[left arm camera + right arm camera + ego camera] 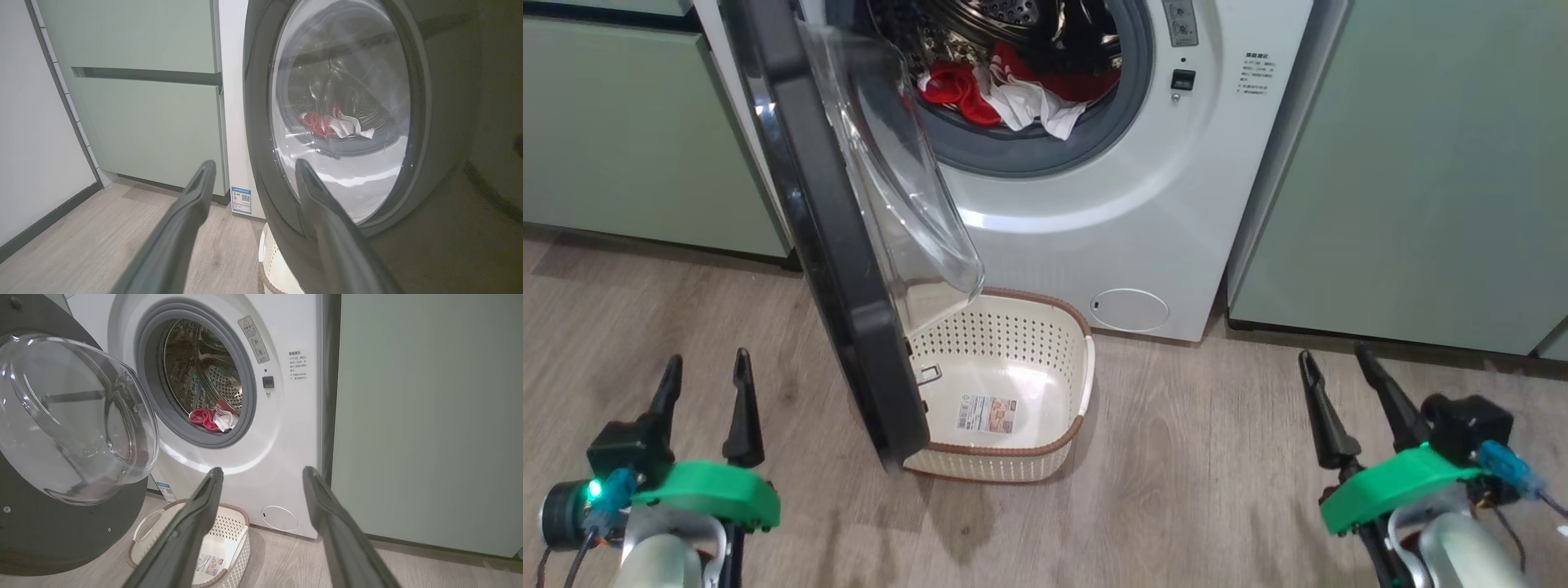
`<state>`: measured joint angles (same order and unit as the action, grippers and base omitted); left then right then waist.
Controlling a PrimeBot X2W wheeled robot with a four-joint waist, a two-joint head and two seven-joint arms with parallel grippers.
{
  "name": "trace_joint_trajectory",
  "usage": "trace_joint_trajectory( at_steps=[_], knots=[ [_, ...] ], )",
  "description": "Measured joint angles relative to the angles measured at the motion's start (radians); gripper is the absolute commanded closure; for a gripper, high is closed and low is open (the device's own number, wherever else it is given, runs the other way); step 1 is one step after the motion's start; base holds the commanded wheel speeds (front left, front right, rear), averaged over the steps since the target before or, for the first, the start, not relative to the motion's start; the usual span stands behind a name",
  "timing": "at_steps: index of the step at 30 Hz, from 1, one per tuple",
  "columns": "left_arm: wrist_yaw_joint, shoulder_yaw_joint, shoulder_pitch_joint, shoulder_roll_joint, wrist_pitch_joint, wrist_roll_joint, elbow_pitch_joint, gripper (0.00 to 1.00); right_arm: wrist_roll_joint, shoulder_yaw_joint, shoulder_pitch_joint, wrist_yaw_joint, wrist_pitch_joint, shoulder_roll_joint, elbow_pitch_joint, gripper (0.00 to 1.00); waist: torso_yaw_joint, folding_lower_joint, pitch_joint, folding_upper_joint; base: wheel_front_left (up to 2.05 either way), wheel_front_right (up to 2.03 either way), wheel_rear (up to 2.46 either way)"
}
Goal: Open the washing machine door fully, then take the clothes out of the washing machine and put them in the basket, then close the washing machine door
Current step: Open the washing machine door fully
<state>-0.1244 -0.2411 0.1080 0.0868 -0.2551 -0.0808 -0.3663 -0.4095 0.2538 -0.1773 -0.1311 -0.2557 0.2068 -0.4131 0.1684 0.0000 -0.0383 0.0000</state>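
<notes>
The washing machine (1094, 204) carries several labels, all too small to read. A block of dark printed lines (1259, 73) sits on its white front to the right of the drum opening, a grey warning sticker (254, 339) with a triangle sign lies just beside the grey seal, and a blue sticker (241, 200) with a square code is low on its left side. The basket (1088, 359) has a white label (986, 414) with a barcode and a small colour picture on its base.

The washing machine door (833, 245) stands swung out to the left, its clear glass bowl bulging to the right. Its lower edge hangs over the left part of the basket, which sits on the wooden floor (1217, 457) just in front of the machine. The clothes (1013, 90), red and white, lie at the front of the drum, with white cloth draped over the seal.

The left gripper (707, 357) is low and near, left of the door on its black outer side, fingers spread and empty. The right gripper (1334, 352) is low and near at the right, also spread and empty, well right of the basket. The clothes are far beyond both, higher up and between them. Pale green cabinets (629, 122) flank the machine.
</notes>
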Motion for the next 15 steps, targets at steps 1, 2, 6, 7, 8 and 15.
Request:
trace_joint_trajectory(
  at_steps=[1,2,6,7,8,15],
  knots=[
    [0.0,0.0,0.0,0.0,0.0,0.0,-0.002,0.0,0.003,-0.002,0.004,0.0,0.0,-0.004,-0.002,0.0,0.0,0.0,-0.002,0.0,0.0,0.0,0.0],
    [0.0,-0.001,0.0,-0.001,0.0,0.0,-0.002,0.0,0.005,-0.004,0.008,0.0,0.0,-0.007,-0.002,0.0,0.001,0.0,-0.003,0.0,0.0,0.0,0.0],
    [0.0,-0.004,0.0,-0.001,0.0,0.0,-0.007,0.0,0.005,-0.004,0.019,0.0,0.0,-0.014,-0.007,0.0,0.002,0.0,-0.005,0.0,0.0,0.0,0.0],
    [0.0,-0.004,0.0,-0.001,0.0,0.0,-0.007,0.0,0.011,-0.004,0.018,0.0,0.0,-0.014,-0.007,0.0,0.002,0.0,-0.005,0.0,0.0,0.0,0.0],
    [0.0,-0.004,0.0,-0.002,0.0,0.0,-0.007,0.0,0.016,-0.004,0.018,0.0,0.0,-0.014,-0.007,0.0,0.002,0.0,-0.006,0.0,0.0,0.0,0.0],
    [0.0,-0.004,0.0,-0.004,0.0,0.002,-0.007,0.0,0.022,-0.007,0.018,0.0,0.0,-0.015,-0.009,0.0,0.006,0.0,-0.006,0.0,0.0,0.0,0.0]
  ],
)
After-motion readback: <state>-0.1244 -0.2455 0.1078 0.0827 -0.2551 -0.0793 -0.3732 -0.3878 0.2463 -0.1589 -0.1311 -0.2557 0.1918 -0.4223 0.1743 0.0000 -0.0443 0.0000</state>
